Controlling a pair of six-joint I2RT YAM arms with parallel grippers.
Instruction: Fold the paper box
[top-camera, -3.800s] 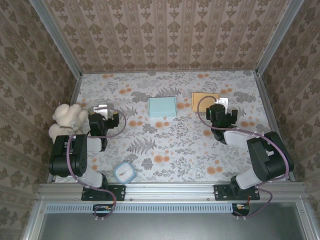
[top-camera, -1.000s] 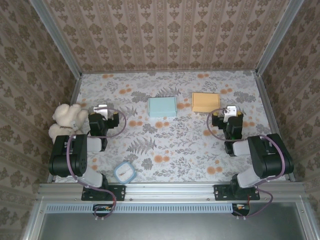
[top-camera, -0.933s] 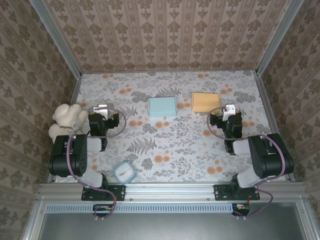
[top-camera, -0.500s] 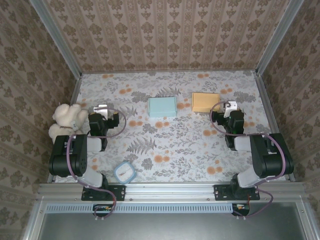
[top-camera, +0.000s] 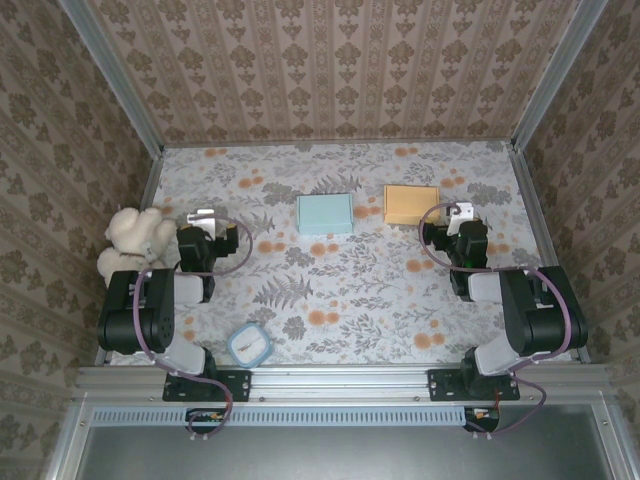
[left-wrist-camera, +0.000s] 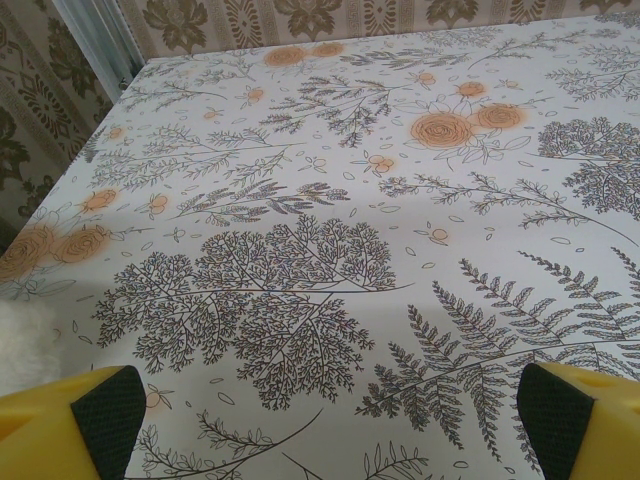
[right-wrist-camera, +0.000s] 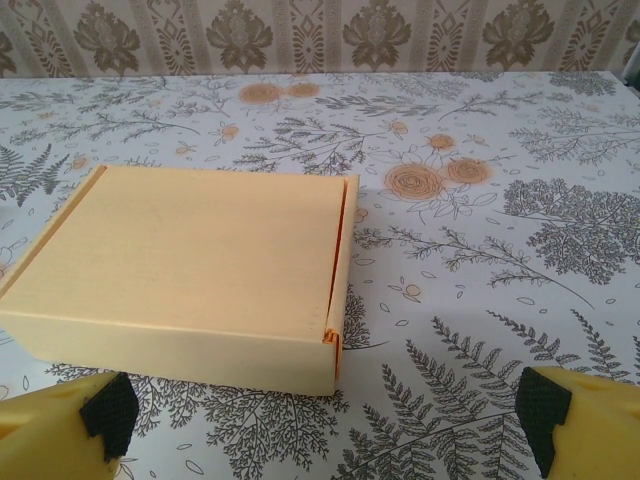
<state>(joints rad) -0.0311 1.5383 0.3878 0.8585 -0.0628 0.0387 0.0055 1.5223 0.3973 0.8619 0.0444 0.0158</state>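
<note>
A tan paper box (top-camera: 411, 204) lies shut and flat on the flowered table at the back right. In the right wrist view the box (right-wrist-camera: 190, 265) has its lid down and a thin orange seam along its right side. My right gripper (top-camera: 461, 214) (right-wrist-camera: 325, 425) sits just right of and nearer than the box. It is open and apart from the box, with nothing between its yellow fingers (right-wrist-camera: 60, 435). My left gripper (top-camera: 205, 218) (left-wrist-camera: 325, 420) rests open over bare tablecloth at the left.
A light blue box (top-camera: 325, 213) lies at the back centre. A white plush toy (top-camera: 134, 240) (left-wrist-camera: 18, 345) sits against the left wall beside the left arm. A small blue-rimmed dish (top-camera: 249, 345) rests near the front edge. Patterned walls close in three sides.
The right gripper, which hung over the tan box's right end at first, has drawn off to the right; in the last second it edged slightly farther back. The left arm has not moved.
</note>
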